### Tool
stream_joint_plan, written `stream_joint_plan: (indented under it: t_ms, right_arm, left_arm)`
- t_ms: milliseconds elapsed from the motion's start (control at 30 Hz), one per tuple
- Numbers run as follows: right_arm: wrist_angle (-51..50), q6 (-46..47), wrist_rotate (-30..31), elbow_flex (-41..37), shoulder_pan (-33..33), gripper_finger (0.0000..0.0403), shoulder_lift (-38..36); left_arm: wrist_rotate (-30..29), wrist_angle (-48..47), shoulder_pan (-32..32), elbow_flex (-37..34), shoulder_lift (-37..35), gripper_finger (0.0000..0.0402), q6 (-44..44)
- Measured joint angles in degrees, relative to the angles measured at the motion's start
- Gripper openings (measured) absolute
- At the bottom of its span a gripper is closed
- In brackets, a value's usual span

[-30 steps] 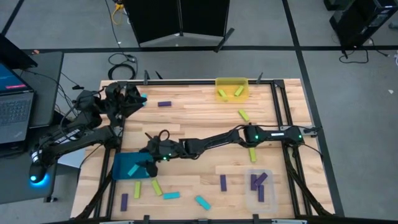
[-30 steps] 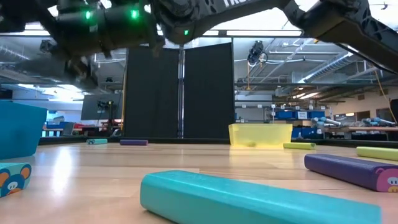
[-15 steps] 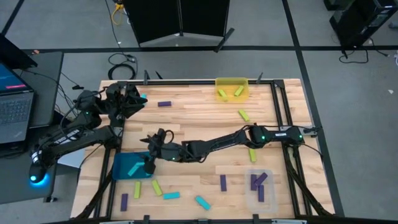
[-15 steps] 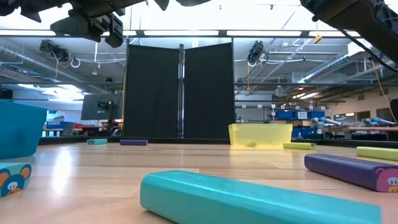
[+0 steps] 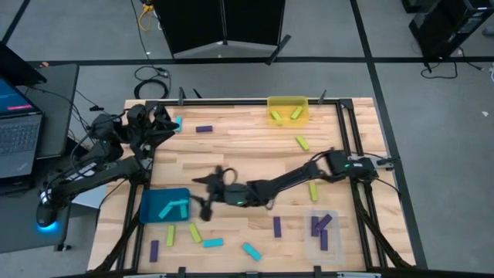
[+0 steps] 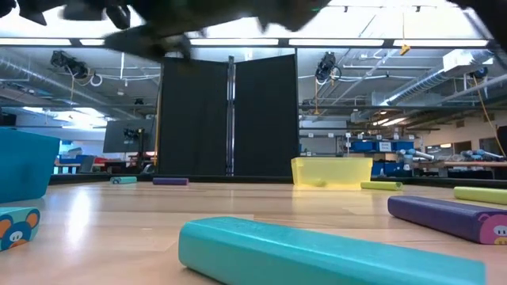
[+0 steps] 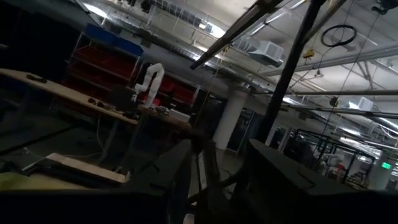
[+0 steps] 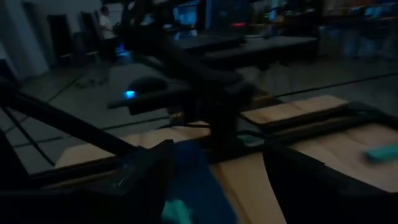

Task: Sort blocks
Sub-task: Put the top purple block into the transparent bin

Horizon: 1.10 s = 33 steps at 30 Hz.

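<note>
Two cyan bars in teal bin.

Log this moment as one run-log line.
task: sort blocks | right pincer: open, empty, beside teal bin | teal bin: two cyan blocks inside | left pincer: raised at far-left corner, state unclear

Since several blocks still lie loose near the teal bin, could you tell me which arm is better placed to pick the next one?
Right, probably: the right gripper hangs open beside the teal bin, near the loose blocks; the left gripper sits at the far corner.
</note>
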Motion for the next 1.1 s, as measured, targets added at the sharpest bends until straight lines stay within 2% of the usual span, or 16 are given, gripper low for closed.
stream_joint_plan:
  t_ms: [133, 267, 367, 533, 667, 833, 1000, 1100]
  right_arm:
    - [12.39, 0.32, 3.51, -20.82, 0.09, 0.0251, -12.06]
    - [21.70, 0.37, 7.94, -39.13, -0.28, 0.0249, -23.06]
    - [26.17, 0.37, 12.40, -49.84, -0.17, 0.0249, -30.49]
    - [32.93, 0.39, 15.49, -63.05, 0.30, 0.0247, -40.43]
    - [36.34, 1.35, 16.03, -69.69, 1.60, 0.0246, -45.09]
    - [37.13, 1.35, 19.73, -72.34, 3.33, 0.0246, -46.91]
    - [38.07, -3.30, 20.71, -72.38, 3.21, 0.0245, -47.98]
    - [38.67, -6.17, 20.75, -72.38, 2.64, 0.0244, -49.57]
  left_arm:
    - [-4.93, -6.72, 0.02, 0.00, 0.59, 0.0160, 2.82]
    - [-13.73, -17.14, 0.01, 0.00, 4.20, 0.0160, 6.67]
    - [-19.55, -21.70, 0.02, 0.00, 10.07, 0.0160, 8.98]
    - [-24.37, -24.38, 0.00, 1.77, 24.86, 0.0160, 14.94]
    - [-29.04, -33.45, 0.02, 10.34, 39.83, 0.0160, 23.36]
    - [-36.16, -50.05, 0.03, 24.51, 56.25, 0.0163, 37.36]
    - [-40.85, -61.71, 0.90, 35.71, 67.90, 0.0177, 50.70]
    - [-41.52, -67.28, 2.30, 40.25, 73.16, 0.0190, 56.57]
